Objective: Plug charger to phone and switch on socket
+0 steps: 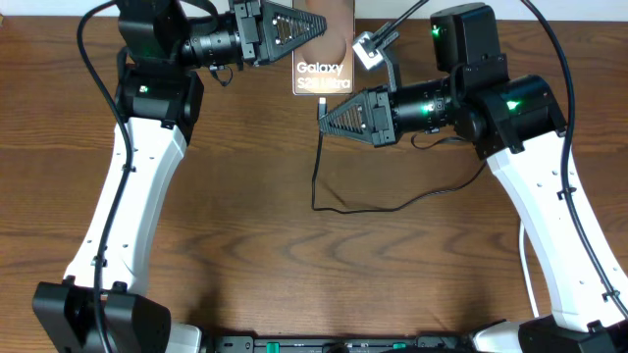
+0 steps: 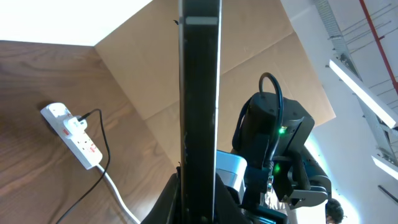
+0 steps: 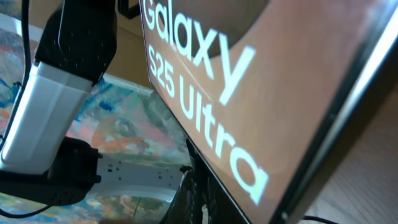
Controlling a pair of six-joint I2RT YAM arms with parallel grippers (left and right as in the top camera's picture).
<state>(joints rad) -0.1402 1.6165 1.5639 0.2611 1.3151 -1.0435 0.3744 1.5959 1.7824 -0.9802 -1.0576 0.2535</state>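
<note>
Phone (image 1: 322,61): brown slab over the far middle of the table (image 1: 245,226), lettered face up; the left wrist view sees it edge-on; it is held up clear of the wood.
Left gripper (image 1: 302,27): clenched on the phone's left side.
Right gripper (image 1: 326,113): closed, pinching the charger (image 1: 315,172) by its end, just below the phone's near edge.
Socket (image 2: 73,135): white strip with red marks, flat on the table, white plug with a black cable (image 2: 79,122) in it, white cord (image 2: 117,194) trailing away.
Charger: thin black cable dropping from the right gripper, then bending along the table toward the right arm.
Connector tip (image 1: 319,106): sticks out of the fingers near the phone; contact unclear.
</note>
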